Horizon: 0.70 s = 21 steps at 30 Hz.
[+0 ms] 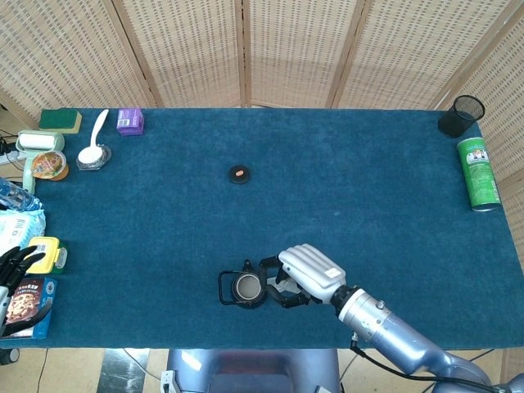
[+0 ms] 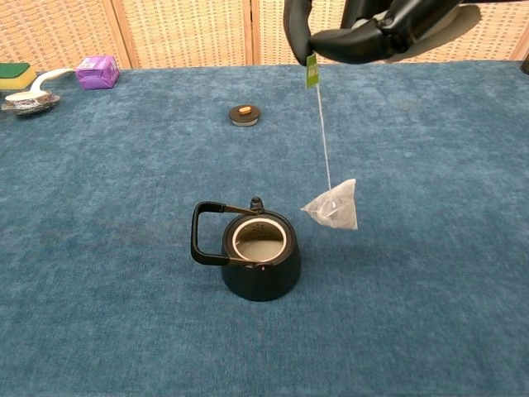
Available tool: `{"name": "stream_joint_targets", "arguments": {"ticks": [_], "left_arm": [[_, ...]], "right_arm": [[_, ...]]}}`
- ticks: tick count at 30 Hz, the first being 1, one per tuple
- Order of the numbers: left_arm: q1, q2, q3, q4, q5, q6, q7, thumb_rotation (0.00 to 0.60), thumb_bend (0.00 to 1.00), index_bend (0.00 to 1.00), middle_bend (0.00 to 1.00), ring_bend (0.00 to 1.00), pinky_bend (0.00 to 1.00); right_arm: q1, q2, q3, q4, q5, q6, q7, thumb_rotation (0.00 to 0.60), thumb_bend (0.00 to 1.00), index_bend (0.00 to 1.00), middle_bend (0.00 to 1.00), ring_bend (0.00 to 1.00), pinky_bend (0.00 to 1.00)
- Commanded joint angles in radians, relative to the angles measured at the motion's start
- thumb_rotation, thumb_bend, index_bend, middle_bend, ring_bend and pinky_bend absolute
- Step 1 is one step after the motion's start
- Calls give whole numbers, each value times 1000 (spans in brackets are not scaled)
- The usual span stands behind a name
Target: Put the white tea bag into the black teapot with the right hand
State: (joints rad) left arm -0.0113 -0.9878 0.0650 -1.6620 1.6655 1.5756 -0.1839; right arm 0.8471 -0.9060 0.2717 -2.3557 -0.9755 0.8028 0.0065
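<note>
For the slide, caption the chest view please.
Right hand dangles the white tea bag by its string beside the open black teapot.

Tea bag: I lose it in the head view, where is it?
In the chest view the tea bag hangs by its string from the right hand, just right of the black teapot.

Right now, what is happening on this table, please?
The right hand pinches the green tag of a white tea bag, which hangs on its string in the air just to the right of the black teapot. The teapot is open and the bag is not yet inside it. Its lid lies apart, further back on the blue table. The left hand rests at the table's left edge beside some snack packets and holds nothing.
</note>
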Motion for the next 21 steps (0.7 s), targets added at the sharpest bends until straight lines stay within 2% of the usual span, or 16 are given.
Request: {"name": "stream_joint_targets", "arguments": {"ticks": [1,21], "left_arm": [[1,-3,2,6,-1,-2,-5,600,261,144,104,0,86],[3,-23,6,66,-11,-12,-48,600,262,144,104,0,86]], "right_arm": [[15,-14,-4,5,23,7,-15,600,573,612,1000,1000,1000],[119,-137,-24,60,163,38,-99,600,573,612,1000,1000,1000]]}}
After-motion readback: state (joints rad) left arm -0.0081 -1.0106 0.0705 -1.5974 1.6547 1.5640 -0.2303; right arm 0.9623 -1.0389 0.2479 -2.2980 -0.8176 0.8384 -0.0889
